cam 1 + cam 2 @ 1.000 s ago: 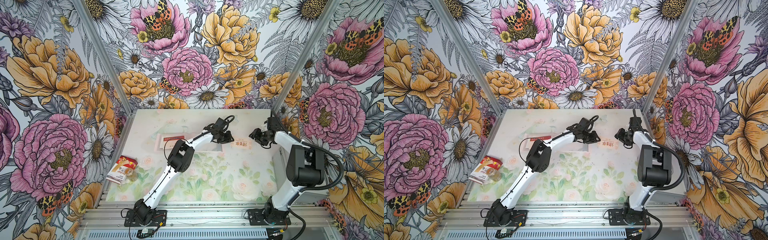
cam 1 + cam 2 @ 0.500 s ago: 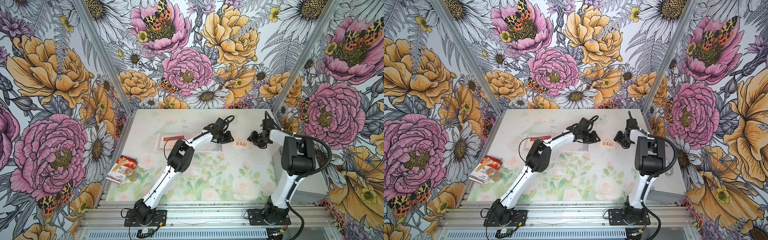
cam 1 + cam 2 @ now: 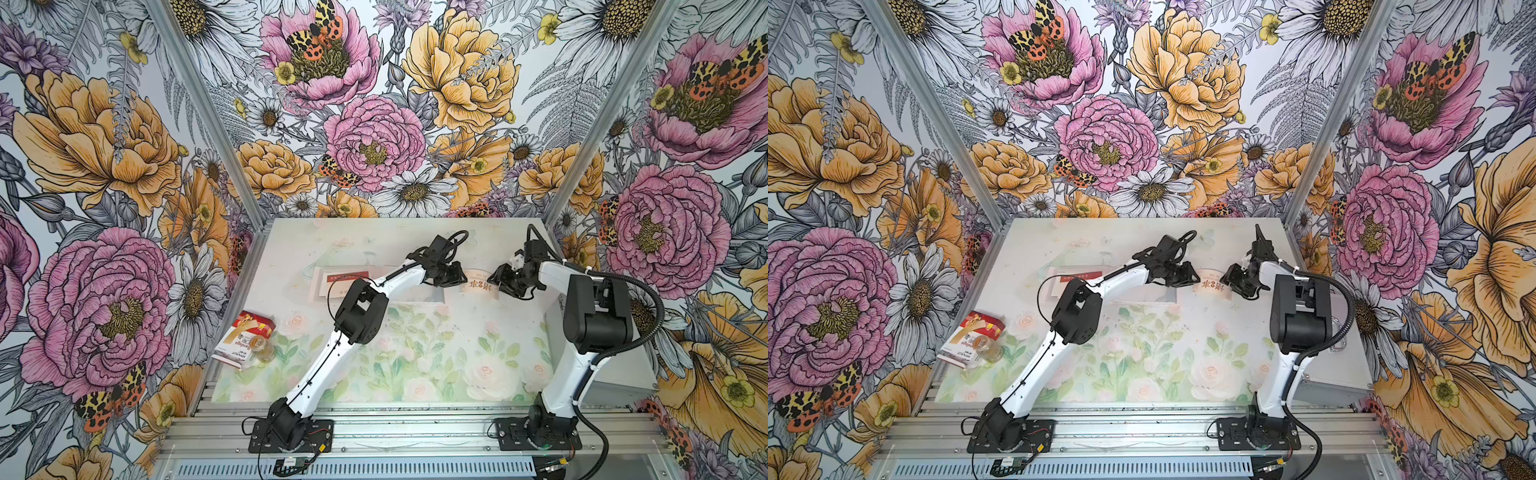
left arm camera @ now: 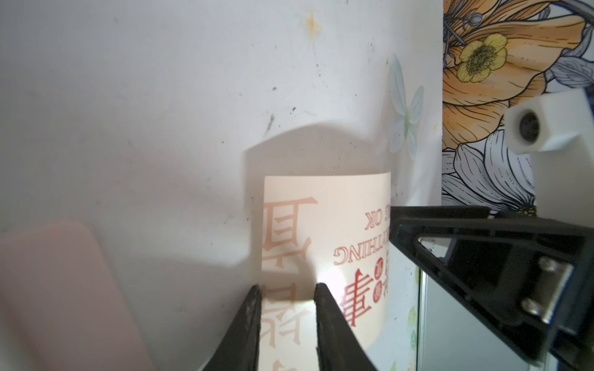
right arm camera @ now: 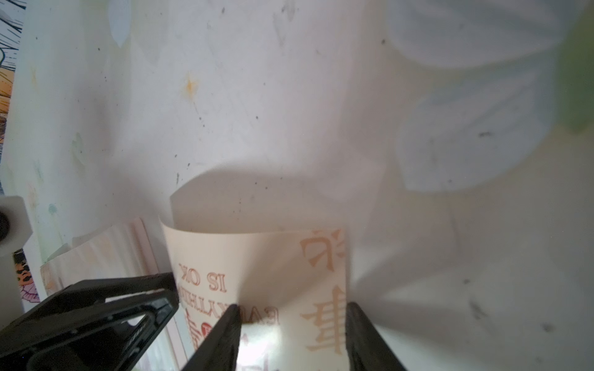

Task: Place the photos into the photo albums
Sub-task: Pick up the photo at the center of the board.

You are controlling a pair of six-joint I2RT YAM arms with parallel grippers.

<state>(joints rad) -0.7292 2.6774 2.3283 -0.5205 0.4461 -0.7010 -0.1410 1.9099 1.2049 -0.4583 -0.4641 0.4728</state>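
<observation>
The left end effector (image 4: 286, 290) has its two black fingers a little apart, tips down over one end of a cream rectangular paper card (image 4: 324, 231) printed with red Chinese characters and the words "IS OK". The card shows in the gap, and I cannot tell whether the tips press on it. The right end effector (image 5: 291, 310) stands wider apart over the opposite end of the same card, with one finger across the print and the other at the card's edge.

Between the two, the card bows upward in an arch and casts a curved shadow on the flower-printed table (image 3: 415, 353), toward its far side. A pale pink booklet with a rounded corner (image 4: 58, 289) lies flat on the table just beside the left end effector, apart from the card.

In both top views a red-banded card (image 3: 347, 276) lies behind the left arm's elbow. Near the table's left edge sits a red-and-white bandage box (image 3: 243, 336) with a small glass jar (image 3: 262, 348) just beside it. A silver metal case (image 3: 1337, 374) lies by the right arm's base.
</observation>
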